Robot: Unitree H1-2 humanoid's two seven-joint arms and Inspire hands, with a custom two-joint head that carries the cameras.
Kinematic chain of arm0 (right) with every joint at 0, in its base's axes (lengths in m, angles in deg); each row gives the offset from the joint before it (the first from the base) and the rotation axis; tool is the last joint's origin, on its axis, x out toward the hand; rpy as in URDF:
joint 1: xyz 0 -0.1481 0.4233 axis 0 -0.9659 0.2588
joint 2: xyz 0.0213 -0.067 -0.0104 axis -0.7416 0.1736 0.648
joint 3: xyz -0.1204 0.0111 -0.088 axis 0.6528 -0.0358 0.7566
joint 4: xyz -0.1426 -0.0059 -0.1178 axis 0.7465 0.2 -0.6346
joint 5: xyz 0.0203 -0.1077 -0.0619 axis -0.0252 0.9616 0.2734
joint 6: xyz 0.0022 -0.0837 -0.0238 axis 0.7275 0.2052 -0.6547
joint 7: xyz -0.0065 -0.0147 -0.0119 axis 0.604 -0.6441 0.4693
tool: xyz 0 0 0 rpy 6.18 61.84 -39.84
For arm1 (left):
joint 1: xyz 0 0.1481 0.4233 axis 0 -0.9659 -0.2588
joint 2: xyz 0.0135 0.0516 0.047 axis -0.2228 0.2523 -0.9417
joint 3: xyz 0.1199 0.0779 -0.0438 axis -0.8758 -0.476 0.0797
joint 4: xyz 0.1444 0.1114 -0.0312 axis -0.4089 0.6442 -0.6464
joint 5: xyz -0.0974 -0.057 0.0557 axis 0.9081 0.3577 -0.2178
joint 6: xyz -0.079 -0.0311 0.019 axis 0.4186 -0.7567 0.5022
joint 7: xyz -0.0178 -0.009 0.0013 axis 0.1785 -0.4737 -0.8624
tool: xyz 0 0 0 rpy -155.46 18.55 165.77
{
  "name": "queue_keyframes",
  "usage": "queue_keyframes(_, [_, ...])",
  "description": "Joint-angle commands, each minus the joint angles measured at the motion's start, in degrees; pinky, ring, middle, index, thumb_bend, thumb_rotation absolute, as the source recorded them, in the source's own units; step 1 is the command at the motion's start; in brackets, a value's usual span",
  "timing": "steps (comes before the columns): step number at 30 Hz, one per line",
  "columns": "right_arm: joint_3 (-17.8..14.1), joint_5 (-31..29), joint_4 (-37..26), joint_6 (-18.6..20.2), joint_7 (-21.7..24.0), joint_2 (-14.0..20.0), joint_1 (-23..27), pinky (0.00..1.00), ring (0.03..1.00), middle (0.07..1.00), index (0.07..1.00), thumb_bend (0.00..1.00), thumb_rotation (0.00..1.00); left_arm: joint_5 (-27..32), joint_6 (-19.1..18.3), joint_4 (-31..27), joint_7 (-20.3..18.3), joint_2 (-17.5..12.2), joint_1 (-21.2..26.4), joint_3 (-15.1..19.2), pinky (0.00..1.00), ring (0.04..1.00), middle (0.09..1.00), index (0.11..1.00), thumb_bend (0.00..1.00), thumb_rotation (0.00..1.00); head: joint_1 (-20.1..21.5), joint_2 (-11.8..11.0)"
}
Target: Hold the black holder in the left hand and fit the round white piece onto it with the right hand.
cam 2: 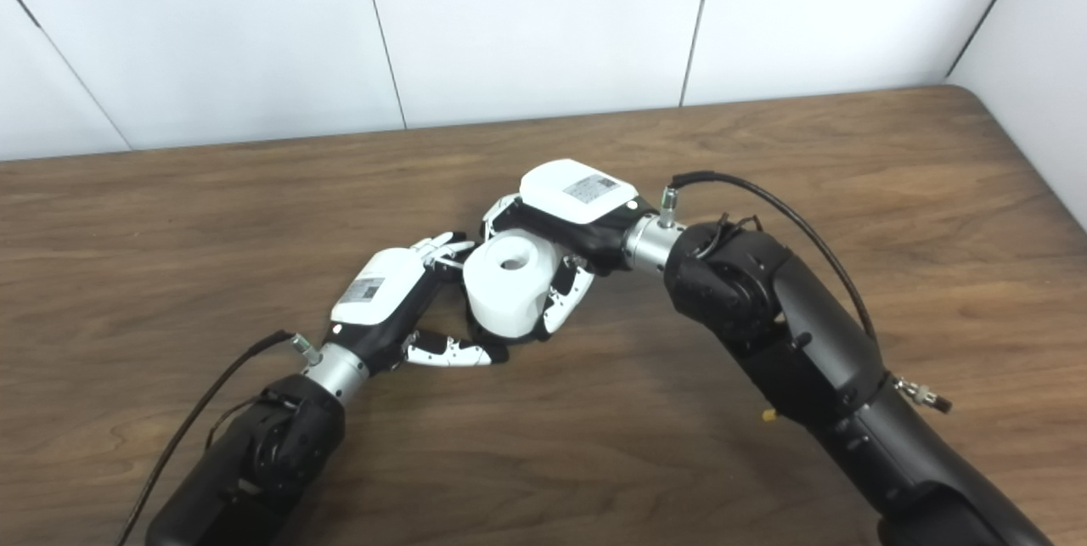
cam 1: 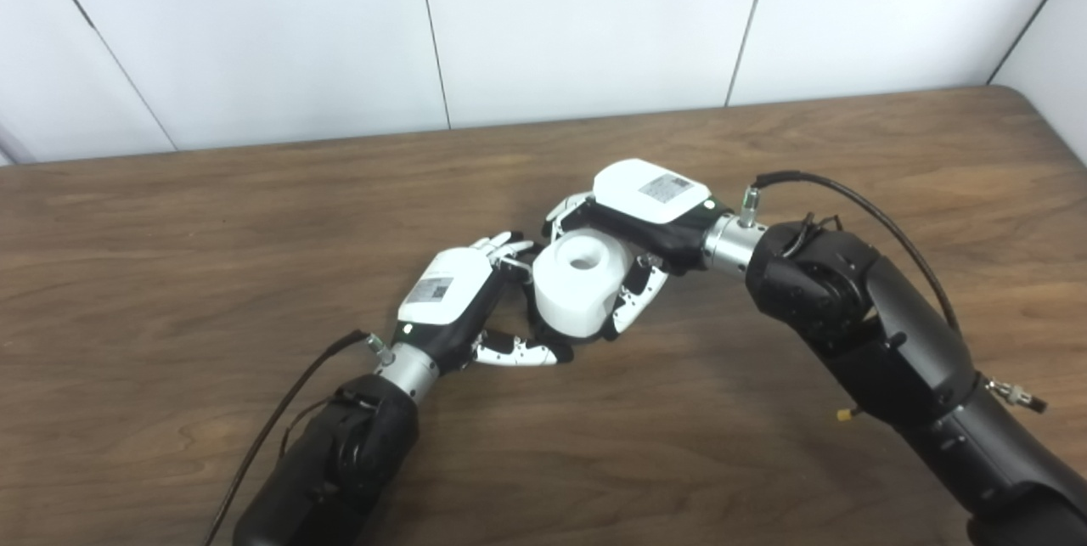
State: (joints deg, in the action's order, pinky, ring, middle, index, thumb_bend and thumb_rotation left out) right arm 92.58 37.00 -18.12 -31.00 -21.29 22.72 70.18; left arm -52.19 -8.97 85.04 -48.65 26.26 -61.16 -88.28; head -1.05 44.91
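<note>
While both arms meet near the middle of the frame, the round white piece [cam 1: 577,284] sits between them just above the brown wooden desk [cam 1: 212,274], and the fitting looks to be under way rather than finished. The right robot hand [cam 1: 633,227], reaching in from the right, is wrapped over the piece from behind, with its fingers [cam 1: 633,300] curled down the piece's right side, so it is gripping it. The left robot hand [cam 1: 463,304], coming up from the lower left, has its fingers bent toward the piece's left and lower edge; a dark shape under the piece [cam 2: 488,342] is probably the black holder, but so little of it shows that I cannot tell for certain what this robot hand grips or how firmly. As a judgement, the pick-up of both parts is done and the 2 are brought together; what is left is to confirm the white piece is seated fully on the holder and then let go. Whether it is already pushed home cannot be read from either view, since the joint is hidden by the piece itself. The white piece is a squat, smooth cylinder with rounded edges, matte white, with 1 round hole in its top face, tipped slightly toward the camera.
</note>
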Motion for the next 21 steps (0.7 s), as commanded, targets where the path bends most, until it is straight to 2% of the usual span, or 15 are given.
queue_keyframes(1, [-0.42,0.64,-0.49,-0.54,-0.11,0.4,0.0,0.57,0.707,0.772,0.936,0.83,0.15,-0.82,-2.26,3.07,-4.5,-1.59,-2.14,-0.72,0.91,0.944,0.868,0.485,0.52,0.05,-0.02,0.08])
queue_keyframes(12, [-1.43,-0.13,-0.94,-0.64,-1.65,0.13,-0.46,0.58,0.71,0.782,0.959,0.82,0.14,-1.84,-3.04,3.35,-4.47,-1.13,-1.82,-1.17,0.92,0.942,0.873,0.486,0.52,0.05,-0.2,0.18])
queue_keyframes(21, [-4.13,-1.68,-1.51,-0.59,-3.27,-0.72,0.18,0.58,0.716,0.799,0.967,0.82,0.15,-1.61,-2.39,4.05,-4.03,-1.4,-1.58,-1.1,0.91,0.945,0.87,0.485,0.52,0.05,-0.44,0.15])
